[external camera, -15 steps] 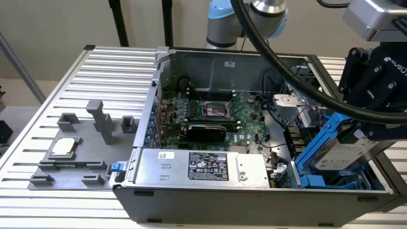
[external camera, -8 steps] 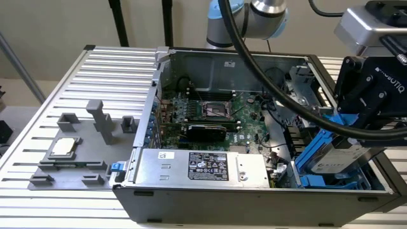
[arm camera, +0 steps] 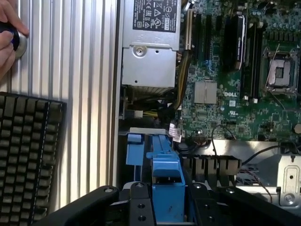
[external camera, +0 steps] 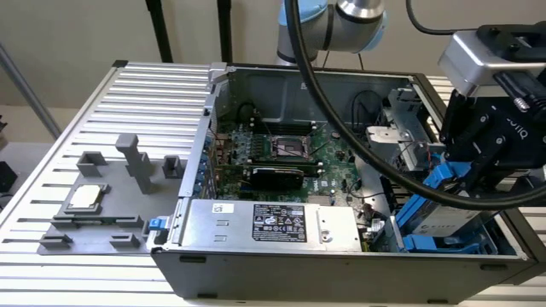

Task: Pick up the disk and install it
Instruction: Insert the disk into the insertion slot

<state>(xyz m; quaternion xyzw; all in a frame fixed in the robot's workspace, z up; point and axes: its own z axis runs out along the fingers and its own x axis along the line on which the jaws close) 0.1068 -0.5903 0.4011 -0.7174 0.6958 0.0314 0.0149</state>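
Note:
The disk (external camera: 445,216), a grey drive in a bright blue carrier, hangs tilted over the drive bay at the front corner of the open computer case (external camera: 341,265), on the exterior view's right. My gripper (external camera: 479,167) is directly above it, black fingers closed on the carrier. In the wrist view the blue carrier (arm camera: 165,181) sits between my two black fingers (arm camera: 139,207), and my gripper (arm camera: 167,205) is shut on it. The disk's lower end dips among the blue plastic parts of the drive cage (external camera: 429,244).
Inside the case lie the green motherboard (external camera: 282,150) and the silver power supply (external camera: 273,224). A grey fixture with a small CPU chip (external camera: 87,197) stands on the slatted table at the exterior view's left. A black keyboard (arm camera: 26,155) and a person's hand (arm camera: 8,40) show beside the case.

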